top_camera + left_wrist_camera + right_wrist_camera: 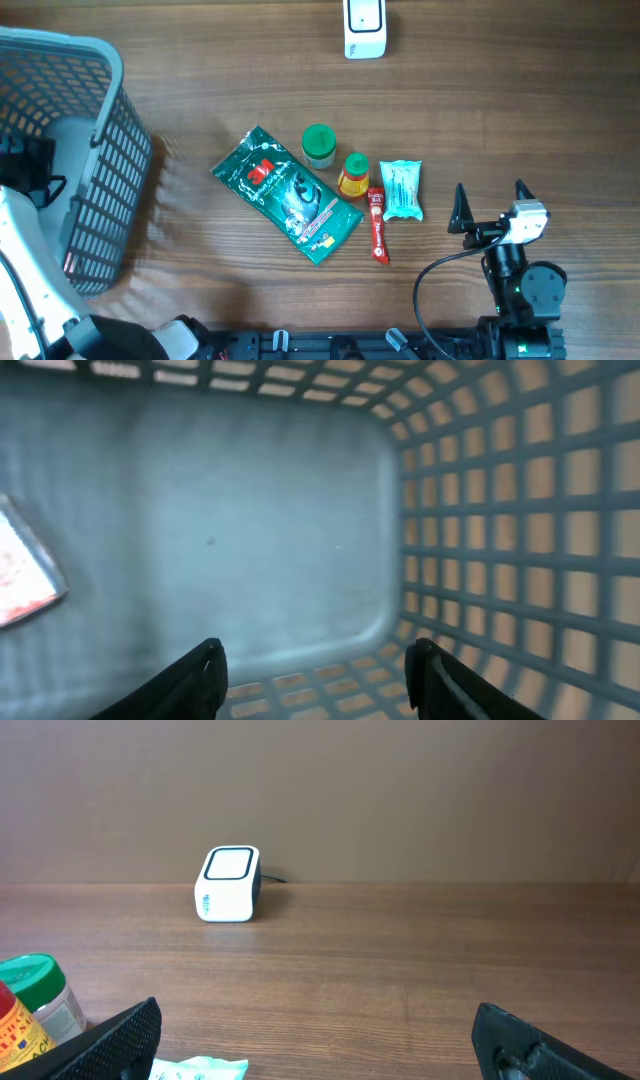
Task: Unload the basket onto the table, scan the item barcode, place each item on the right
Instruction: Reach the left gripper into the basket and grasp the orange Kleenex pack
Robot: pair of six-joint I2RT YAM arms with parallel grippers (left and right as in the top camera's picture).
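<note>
A blurred pale packet (25, 575) is cut off at nine o'clock; the scanner (364, 30) is clipped at twelve o'clock overhead.

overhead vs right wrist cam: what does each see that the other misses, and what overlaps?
Overhead only: the mesh basket, the green pouch and the red stick sachet.
Right wrist only: the wall behind the table, and what looks like a dark cable stub behind the scanner.
Both: the scanner, the green-lid jar, the yellow bottle, the pale packet, and the right end effector, open with nothing between its fingers.
</note>
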